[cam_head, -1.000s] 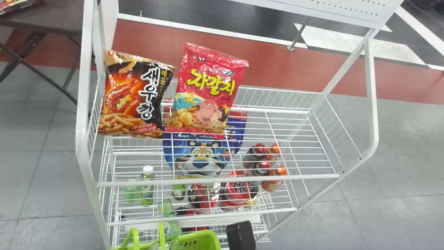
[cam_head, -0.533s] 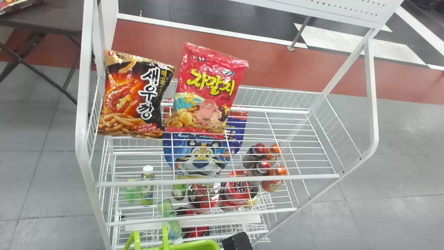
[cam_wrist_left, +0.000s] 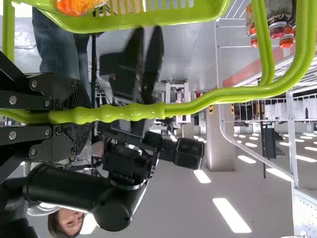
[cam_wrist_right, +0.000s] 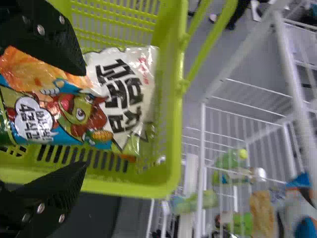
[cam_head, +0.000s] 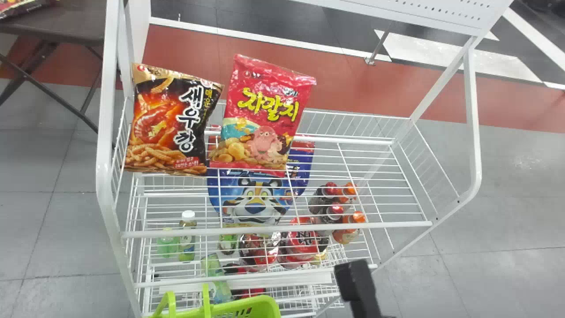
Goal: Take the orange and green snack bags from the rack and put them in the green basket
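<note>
Apparently, a snack bag is in and the handle held

The orange, white and green snack bag (cam_wrist_right: 114, 94) lies flat inside the green basket (cam_wrist_right: 174, 148), printed face up. Whether another bag lies under it, I cannot tell. The right gripper (cam_wrist_right: 84, 119) stands over it with fingers spread wide, nothing between them clasped; that width presumably suits letting a puffy bag go without dragging it. The left gripper (cam_wrist_left: 86, 114) is closed around the basket's handle (cam_wrist_left: 198, 104), likely to keep the basket steady against knocks.

On the rack (cam_head: 273, 230), the black-and-orange bag (cam_head: 172, 123) sits by the left end, the red bag (cam_head: 265, 119) just beside it; bare wires run from there towards the right end. The basket is near the rack's front edge, so the right gripper should probably rise past the rim before swinging, lest a finger catch the wall or handle.
</note>
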Controlling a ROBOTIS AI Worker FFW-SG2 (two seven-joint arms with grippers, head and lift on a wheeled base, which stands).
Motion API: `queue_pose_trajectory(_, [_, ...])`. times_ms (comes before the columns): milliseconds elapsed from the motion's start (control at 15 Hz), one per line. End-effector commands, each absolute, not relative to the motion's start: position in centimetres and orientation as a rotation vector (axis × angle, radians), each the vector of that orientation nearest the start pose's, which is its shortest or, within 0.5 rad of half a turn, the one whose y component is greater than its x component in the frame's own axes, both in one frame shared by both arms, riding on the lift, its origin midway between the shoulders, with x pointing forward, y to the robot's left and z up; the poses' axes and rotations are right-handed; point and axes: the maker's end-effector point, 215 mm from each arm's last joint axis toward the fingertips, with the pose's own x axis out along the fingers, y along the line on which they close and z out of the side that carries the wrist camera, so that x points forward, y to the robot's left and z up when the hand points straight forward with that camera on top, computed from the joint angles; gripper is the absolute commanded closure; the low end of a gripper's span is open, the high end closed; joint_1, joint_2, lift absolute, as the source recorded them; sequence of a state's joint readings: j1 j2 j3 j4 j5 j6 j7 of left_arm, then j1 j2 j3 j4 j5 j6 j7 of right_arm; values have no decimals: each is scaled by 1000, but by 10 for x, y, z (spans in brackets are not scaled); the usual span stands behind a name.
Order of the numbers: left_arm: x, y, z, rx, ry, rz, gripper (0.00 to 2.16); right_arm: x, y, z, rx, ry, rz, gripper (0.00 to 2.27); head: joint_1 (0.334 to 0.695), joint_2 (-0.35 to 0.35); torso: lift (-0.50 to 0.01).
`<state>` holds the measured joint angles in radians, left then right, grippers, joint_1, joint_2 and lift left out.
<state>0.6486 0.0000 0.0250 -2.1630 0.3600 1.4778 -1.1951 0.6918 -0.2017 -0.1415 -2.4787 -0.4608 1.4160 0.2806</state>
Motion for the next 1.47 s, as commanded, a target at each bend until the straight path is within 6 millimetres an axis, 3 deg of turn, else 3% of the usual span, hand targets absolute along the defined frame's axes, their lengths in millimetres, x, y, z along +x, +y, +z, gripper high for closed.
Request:
queue_pose_trajectory(0, [119,-11,-408,-1188,1160,-1162,2125,237,-179,-459,252,1029,423,39,695,-350,0])
queue_pose_trajectory(267, [120,-9,-409,-1186,1157,-1157,2125,304,-212,-391,243,735,351,46,695,-350,0])
queue_pose_trajectory(400, [121,-9,-410,-1182,1159,-1156,2121,336,-217,-348,261,544,350,46,695,-350,0])
queue_pose_trajectory(533, [121,-10,-411,-1179,1159,-1155,2125,354,-221,-324,246,407,334,43,695,-350,0])
queue_pose_trajectory(800, [122,-6,-415,-1184,1155,-1141,2121,371,-220,-308,118,217,256,46,695,-350,0])
queue_pose_trajectory(1067, [124,-5,-419,-1185,1148,-1134,2121,367,-219,-319,50,189,213,49,695,-350,0])
queue_pose_trajectory(1267, [125,-5,-421,-1183,1143,-1131,2125,364,-218,-297,5,50,209,53,695,-350,0])
queue_pose_trajectory(1400, [124,-4,-423,-1187,1143,-1129,2121,361,-215,-300,6,43,211,56,695,-350,0])
